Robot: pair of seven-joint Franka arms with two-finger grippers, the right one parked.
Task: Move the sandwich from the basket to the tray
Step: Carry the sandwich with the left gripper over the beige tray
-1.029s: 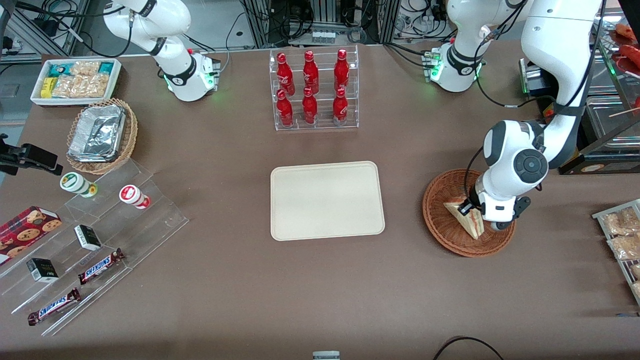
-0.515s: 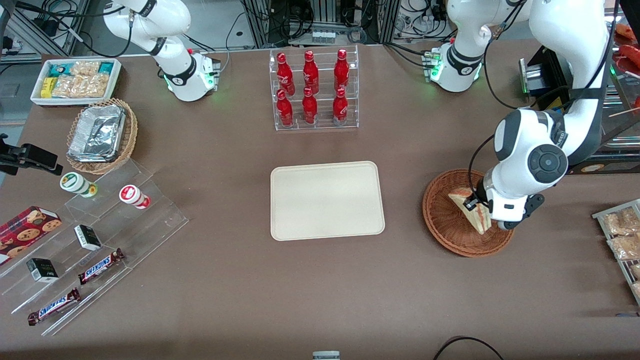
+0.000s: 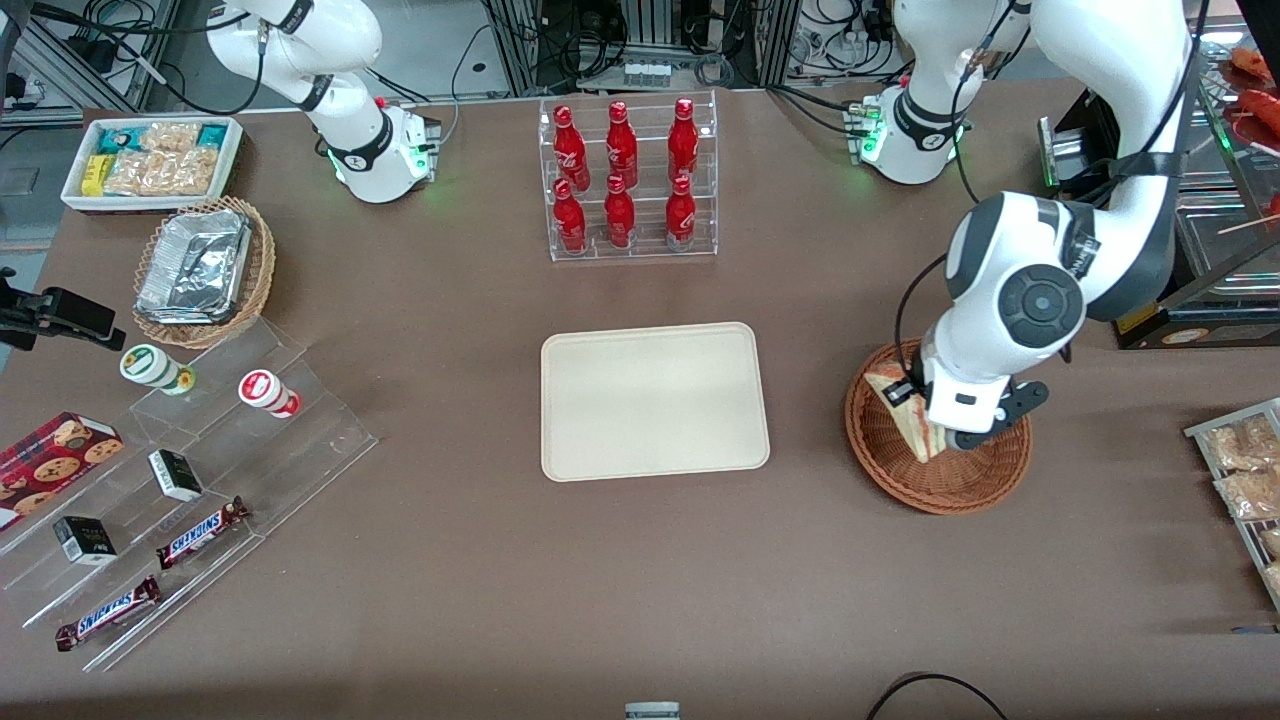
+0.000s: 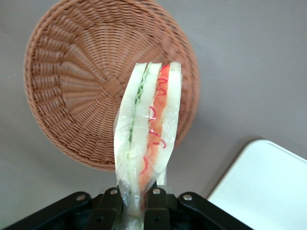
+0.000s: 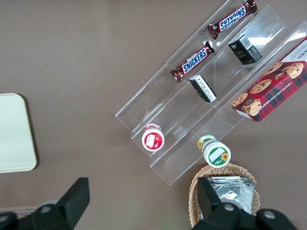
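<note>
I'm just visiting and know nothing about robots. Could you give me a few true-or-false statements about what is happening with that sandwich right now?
1. The tool is shut on the sandwich. True.
2. The sandwich already lies on the tray. False: the tray holds nothing, and the sandwich hangs lifted over the basket.
3. The basket has other food left in it. False: only bare wicker shows.
4. The sandwich is held on edge, its filling layers showing. True.
5. The rack of red bottles stands farther from the front camera than the tray. True.

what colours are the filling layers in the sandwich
Green and red-orange between white bread, clearest in the left wrist view, where the gripper holds the sandwich.
</note>
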